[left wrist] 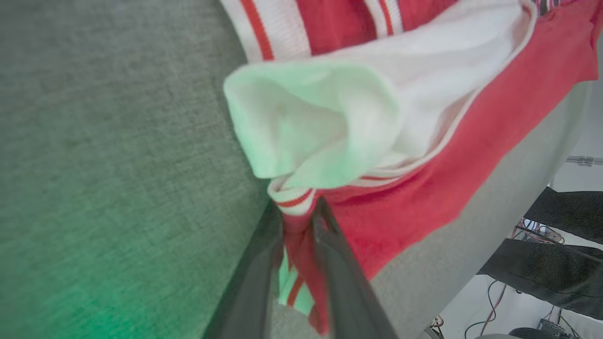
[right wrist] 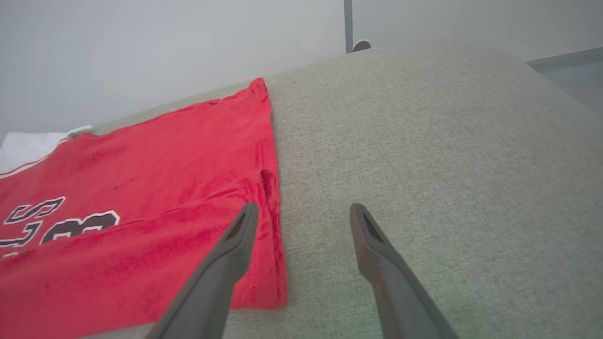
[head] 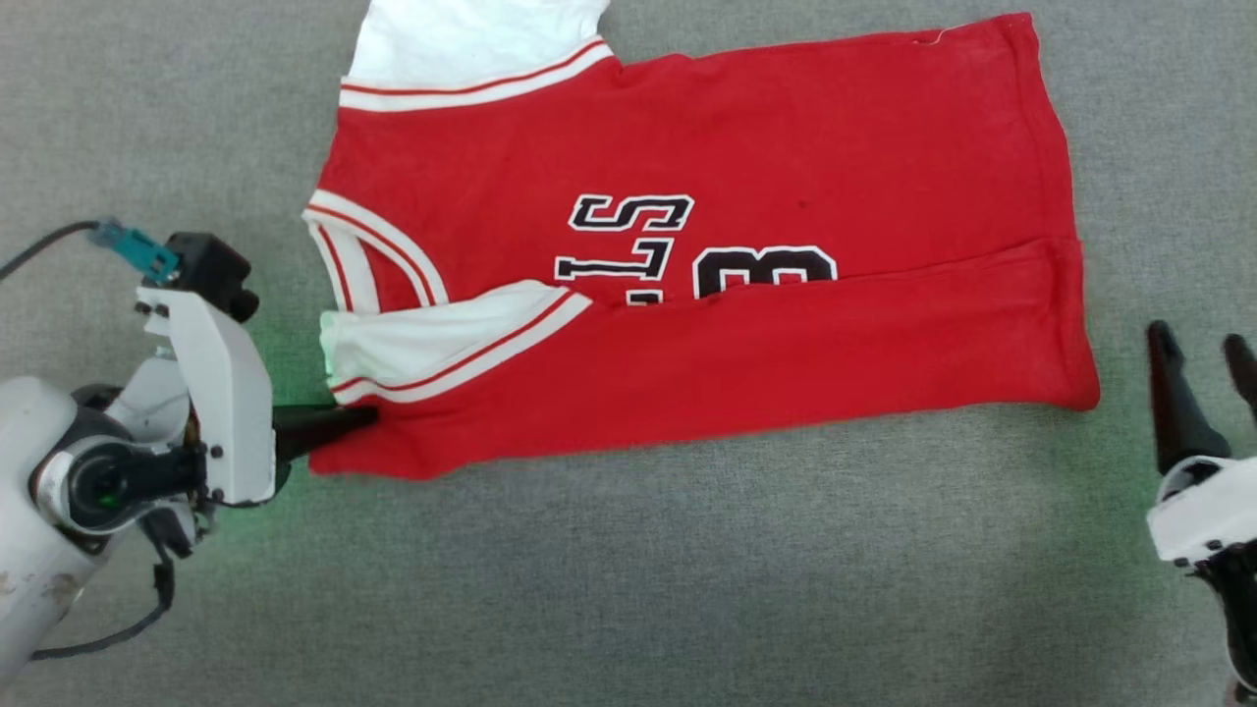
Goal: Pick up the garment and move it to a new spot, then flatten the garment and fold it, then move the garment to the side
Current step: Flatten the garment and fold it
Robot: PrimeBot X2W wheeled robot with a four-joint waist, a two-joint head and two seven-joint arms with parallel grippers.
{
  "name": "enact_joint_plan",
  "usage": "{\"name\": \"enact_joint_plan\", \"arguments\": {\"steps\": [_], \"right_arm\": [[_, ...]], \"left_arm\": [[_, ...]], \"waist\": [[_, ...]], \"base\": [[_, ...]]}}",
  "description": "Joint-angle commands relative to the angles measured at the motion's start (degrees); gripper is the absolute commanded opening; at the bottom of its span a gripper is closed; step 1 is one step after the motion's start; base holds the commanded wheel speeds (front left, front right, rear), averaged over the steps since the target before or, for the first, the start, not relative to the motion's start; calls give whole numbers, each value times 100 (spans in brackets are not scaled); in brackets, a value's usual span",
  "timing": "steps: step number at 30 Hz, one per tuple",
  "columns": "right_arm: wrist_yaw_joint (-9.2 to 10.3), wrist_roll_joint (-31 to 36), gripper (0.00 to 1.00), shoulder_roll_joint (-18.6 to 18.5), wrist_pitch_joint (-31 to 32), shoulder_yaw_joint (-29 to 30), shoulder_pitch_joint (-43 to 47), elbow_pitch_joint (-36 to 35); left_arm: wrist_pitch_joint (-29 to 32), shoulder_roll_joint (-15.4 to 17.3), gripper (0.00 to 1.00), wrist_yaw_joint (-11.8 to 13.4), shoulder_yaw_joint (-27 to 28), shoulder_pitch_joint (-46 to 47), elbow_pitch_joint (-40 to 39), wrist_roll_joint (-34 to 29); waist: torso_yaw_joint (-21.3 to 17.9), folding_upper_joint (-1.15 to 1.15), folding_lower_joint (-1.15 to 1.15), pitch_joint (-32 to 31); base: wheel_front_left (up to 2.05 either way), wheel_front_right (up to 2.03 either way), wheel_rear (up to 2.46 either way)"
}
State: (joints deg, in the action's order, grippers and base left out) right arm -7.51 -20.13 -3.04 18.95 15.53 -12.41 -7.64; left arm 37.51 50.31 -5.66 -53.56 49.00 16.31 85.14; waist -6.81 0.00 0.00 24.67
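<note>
The garment (head: 687, 324), a red jersey with white sleeves and black lettering, lies on the grey surface with its near long edge folded up over the chest. My left gripper (head: 363, 417) is shut on the garment's near-left corner by the folded white sleeve (head: 442, 334); in the left wrist view the red cloth (left wrist: 301, 235) is pinched between both fingers. My right gripper (head: 1203, 344) stands open just right of the garment's bottom hem, touching nothing. In the right wrist view its fingers (right wrist: 235, 240) hover beside the garment's hem corner (right wrist: 264, 263).
The grey fabric surface (head: 628, 589) stretches wide in front of the garment. Its far edge (right wrist: 358, 52) meets a pale wall. Off the surface's side, dark equipment and cables (left wrist: 541, 245) sit below.
</note>
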Motion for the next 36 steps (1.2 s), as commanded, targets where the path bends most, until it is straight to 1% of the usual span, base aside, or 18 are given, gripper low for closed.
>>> {"name": "enact_joint_plan", "arguments": {"steps": [1,4,7,11,14,17,20,21,22,23,29,32,36], "right_arm": [[5,37,100,19,45,-57,-50,-19],[5,135,100,-150,421,-276,-131,-15],[5,186,100,-394,1030,-566,-215,57],[5,216,100,-692,1886,-704,-364,139],[5,196,100,-760,2437,-679,-527,194],[5,251,100,-736,2925,-621,-611,307],[5,301,99,-697,3267,-587,-637,418],[5,303,46,-671,3348,-564,-624,430],[5,308,29,-646,3386,-524,-625,416],[5,319,0,-615,3410,-479,-640,395],[6,286,0,-542,3416,-360,-531,245],[5,246,0,-519,3410,-330,-449,134],[5,187,0,-567,3437,-292,-156,-104]], "left_arm": [[-13,-328,0,-11,-200,-207,67,-54],[-120,-342,0,-51,-157,-155,113,-94],[-143,-363,0,-82,-149,-117,152,-114],[-182,-417,0,-105,-139,-46,183,-158],[-216,-468,0,-130,-147,-13,186,-177],[-261,-540,0,-138,-161,30,192,-207],[-289,-594,0,-142,-178,51,210,-245],[-302,-605,0,-145,-179,53,216,-250],[-325,-616,0,-148,-177,65,219,-260],[-344,-629,0,-148,-171,74,219,-270],[-499,-633,0,-162,-162,-39,103,-209],[-652,-506,0,-171,-144,-146,-96,-230],[-913,-219,0,-174,-98,-376,-406,-194]], "waist": [[10,0,0,9],[24,0,0,27],[46,0,0,47],[98,0,0,83],[139,0,0,116],[206,0,0,155],[263,0,0,198],[279,0,0,213],[296,0,0,227],[308,0,0,236],[341,0,0,142],[332,0,0,39],[353,0,0,-92]], "base": [[0,0,0],[0,0,0],[0,0,0],[0,0,0],[0,0,0],[0,0,0],[0,0,0],[0,0,0],[0,0,0],[0,0,0],[0,0,0],[0,0,0],[0,0,0]]}}
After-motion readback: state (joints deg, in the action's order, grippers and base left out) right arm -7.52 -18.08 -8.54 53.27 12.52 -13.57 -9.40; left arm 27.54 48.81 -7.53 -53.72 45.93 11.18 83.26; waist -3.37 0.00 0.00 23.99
